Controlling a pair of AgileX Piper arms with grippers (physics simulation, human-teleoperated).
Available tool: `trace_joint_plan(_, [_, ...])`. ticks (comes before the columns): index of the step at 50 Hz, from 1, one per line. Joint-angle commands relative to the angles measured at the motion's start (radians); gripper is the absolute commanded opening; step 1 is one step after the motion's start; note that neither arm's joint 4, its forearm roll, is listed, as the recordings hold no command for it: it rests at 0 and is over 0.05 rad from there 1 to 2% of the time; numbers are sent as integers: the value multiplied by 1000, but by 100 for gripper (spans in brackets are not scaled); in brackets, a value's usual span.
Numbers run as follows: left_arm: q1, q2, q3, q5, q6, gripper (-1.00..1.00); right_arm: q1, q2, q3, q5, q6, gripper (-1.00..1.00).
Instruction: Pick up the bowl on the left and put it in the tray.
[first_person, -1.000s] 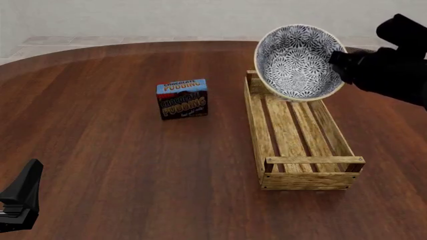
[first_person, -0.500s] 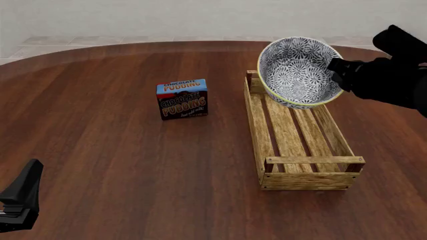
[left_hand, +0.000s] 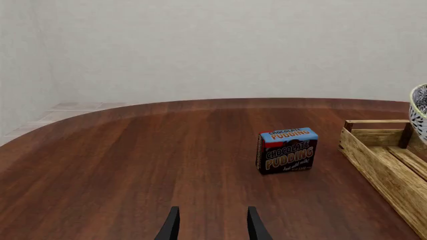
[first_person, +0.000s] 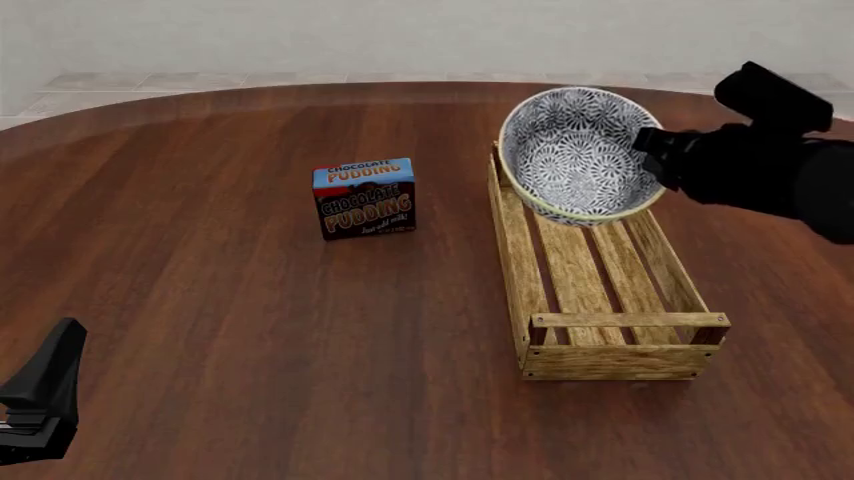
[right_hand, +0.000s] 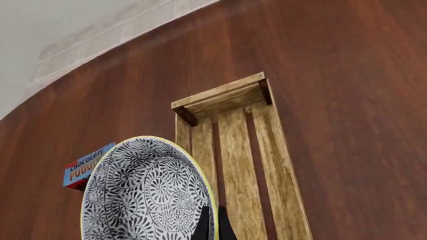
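The bowl (first_person: 577, 152), white with a dense dark floral pattern and a pale yellow rim, hangs tilted over the far end of the tray (first_person: 601, 275), a long light-wood crate with a slatted bottom. My right gripper (first_person: 657, 155) is shut on the bowl's right rim. In the right wrist view the bowl (right_hand: 147, 195) fills the lower left, my right gripper (right_hand: 210, 225) clamps its rim, and the tray (right_hand: 233, 145) lies beyond. My left gripper (left_hand: 212, 225) is open and empty over bare table; in the front view it (first_person: 40, 395) rests at the near left.
A small chocolate pudding box (first_person: 364, 197) stands on the dark wooden table (first_person: 200, 280), left of the tray. A pale wall runs behind the table's curved far edge.
My right gripper has lowered the bowl and shifted it slightly left, closer to the tray's far end. The bowl's opening has tipped more upward. The left arm has not moved.
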Motion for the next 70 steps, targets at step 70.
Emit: trace_joint_plan(70, [0, 0, 0, 0, 0, 100, -68, 130, 72, -99, 31, -100])
